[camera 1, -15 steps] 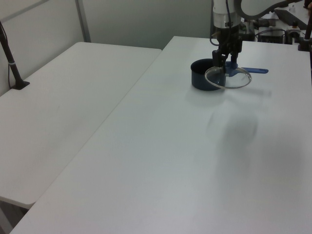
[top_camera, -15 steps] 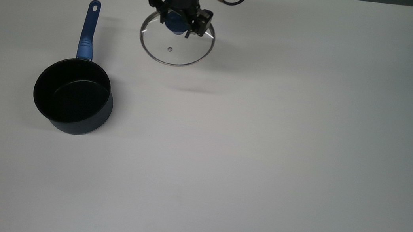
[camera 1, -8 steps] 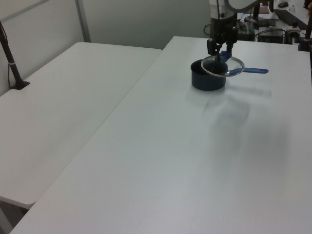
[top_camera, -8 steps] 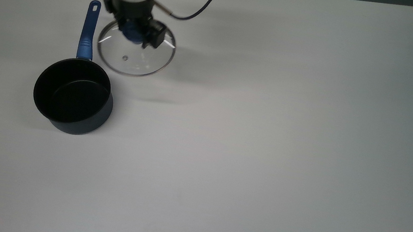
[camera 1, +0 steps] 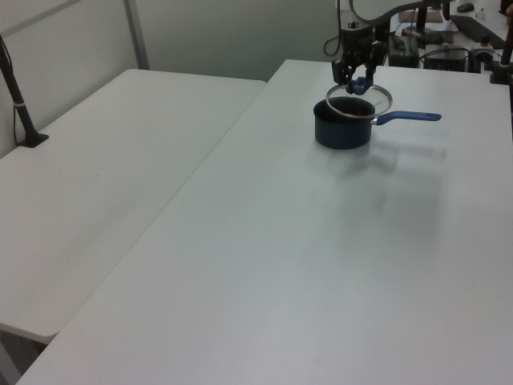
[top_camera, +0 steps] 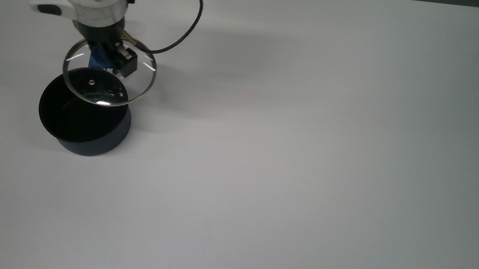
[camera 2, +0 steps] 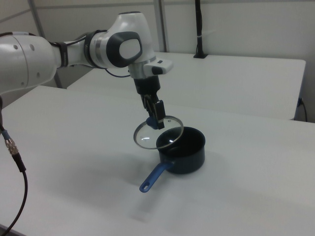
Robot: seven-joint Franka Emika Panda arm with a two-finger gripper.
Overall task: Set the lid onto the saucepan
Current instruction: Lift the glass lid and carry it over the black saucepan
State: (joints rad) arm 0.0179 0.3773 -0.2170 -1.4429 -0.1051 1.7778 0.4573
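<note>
Now the hand (top_camera: 108,58) grips the blue knob of the round clear glass lid (top_camera: 109,72), raised partly over the small dark saucepan (top_camera: 84,116); centring and lowering remain.

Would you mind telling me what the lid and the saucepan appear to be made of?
The lid looks like clear glass: the pan's black inside shows through it and it catches bright glints. Its thin rim seems to be polished steel, its knob probably blue plastic. The saucepan looks like coated metal, matte black inside and dark blue-grey outside; its blue handle may be plastic.
</note>
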